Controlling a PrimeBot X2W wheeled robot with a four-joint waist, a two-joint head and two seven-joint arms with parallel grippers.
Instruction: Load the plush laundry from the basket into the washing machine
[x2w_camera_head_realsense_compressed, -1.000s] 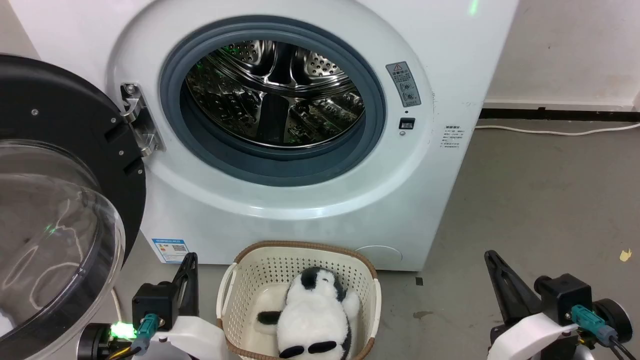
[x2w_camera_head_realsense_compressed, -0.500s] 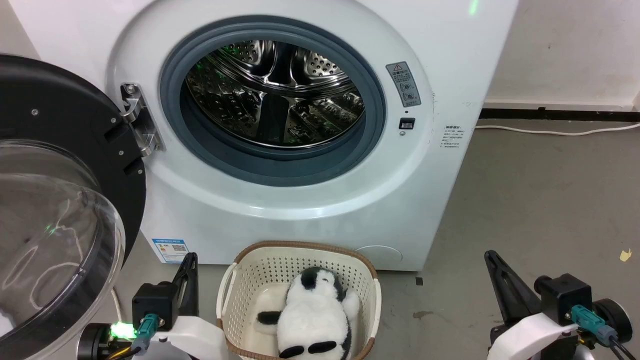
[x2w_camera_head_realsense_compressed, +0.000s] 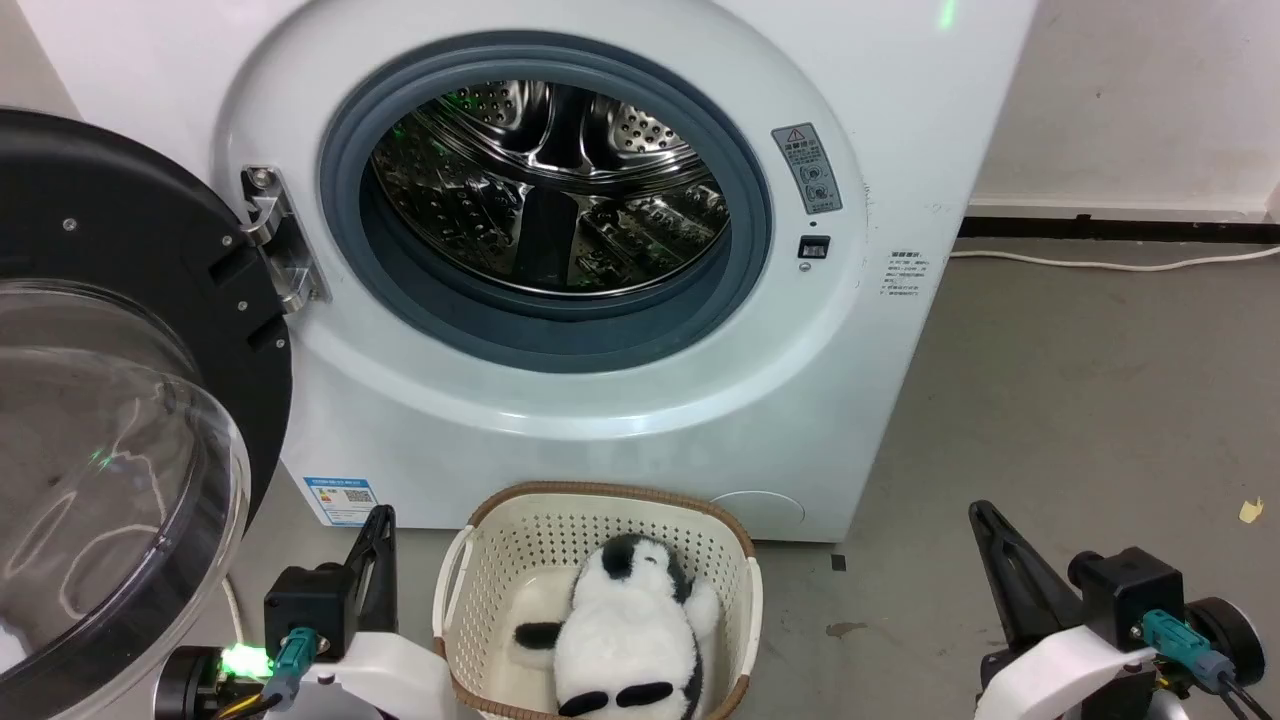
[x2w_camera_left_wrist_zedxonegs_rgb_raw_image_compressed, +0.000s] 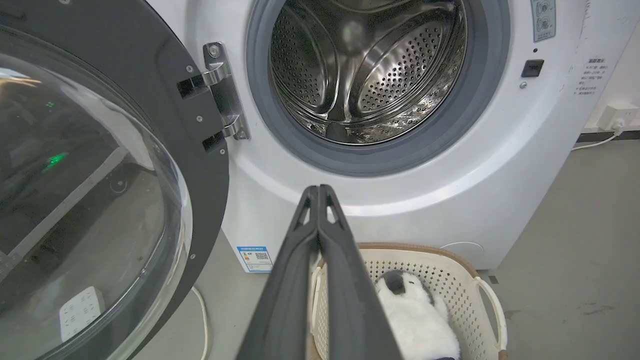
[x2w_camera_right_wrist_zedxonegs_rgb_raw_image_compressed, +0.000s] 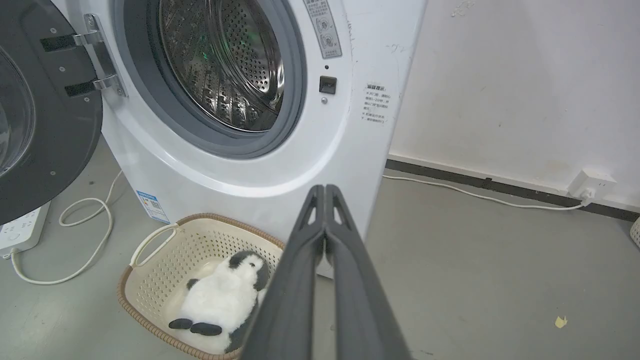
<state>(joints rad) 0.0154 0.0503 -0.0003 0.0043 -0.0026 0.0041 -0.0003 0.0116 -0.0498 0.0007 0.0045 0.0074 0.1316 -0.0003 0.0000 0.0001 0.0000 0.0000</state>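
My left gripper, its two long dark fingers pressed together, sits just beside the left rim of the small cream perforated plastic basket. Inside lies the fluffy black-and-white plush penguin, white side up, head toward the open white front-loading washing machine, feet toward me. My right gripper, fingers likewise together, is well apart from the basket, so I judge the left arm nearer.

one washing machine, one basket, one plush laundry, one power strip, one wall socket.
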